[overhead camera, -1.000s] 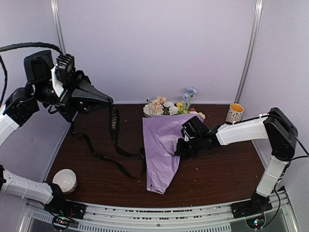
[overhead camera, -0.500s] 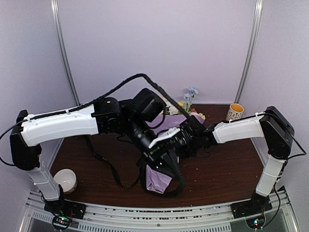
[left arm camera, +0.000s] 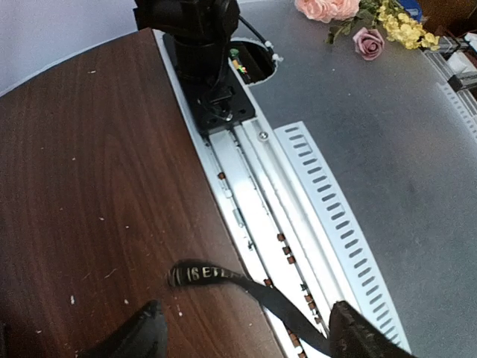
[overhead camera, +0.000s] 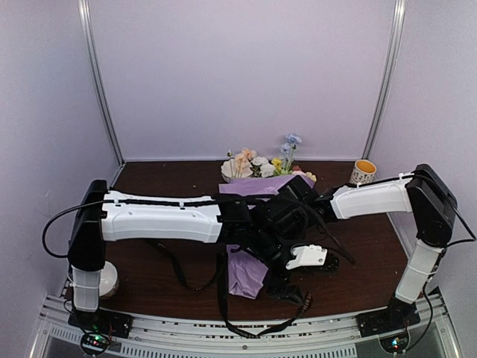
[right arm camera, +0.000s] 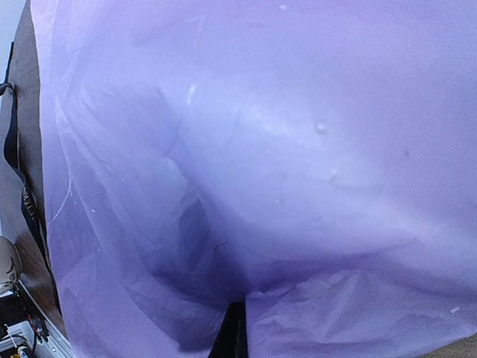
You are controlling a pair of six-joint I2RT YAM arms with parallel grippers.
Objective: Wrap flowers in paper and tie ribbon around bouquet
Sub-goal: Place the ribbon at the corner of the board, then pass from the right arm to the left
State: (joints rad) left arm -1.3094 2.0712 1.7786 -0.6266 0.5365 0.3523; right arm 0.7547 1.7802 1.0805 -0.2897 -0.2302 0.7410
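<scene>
The bouquet [overhead camera: 246, 274] lies on the dark table, a lilac paper [right arm camera: 298, 134] cone with flowers [overhead camera: 257, 165] at its far end. My left arm stretches across its middle. The left gripper [overhead camera: 292, 282] is low near the front edge, right of the cone's tip. In the left wrist view that gripper [left arm camera: 253, 339] is open. The black ribbon [left arm camera: 246, 287] lies slack between its fingers, across the table edge and the rail. More ribbon [overhead camera: 257, 327] loops over the front rail. My right gripper [right arm camera: 235, 335] is shut, pinching the paper at the cone's right side [overhead camera: 292, 201].
A yellow-rimmed cup [overhead camera: 363, 173] stands at the back right. A white bowl [overhead camera: 104, 277] sits front left behind the left arm's column. The metal rail [left arm camera: 257, 216] runs along the table's near edge. Loose flowers [left arm camera: 373, 26] lie on the grey floor beyond the right arm's base [left arm camera: 197, 45].
My left arm swung down from high on the left, carried the ribbon across the bouquet to the front right, and opened. The ribbon now trails over the front rail. The right arm stayed put.
</scene>
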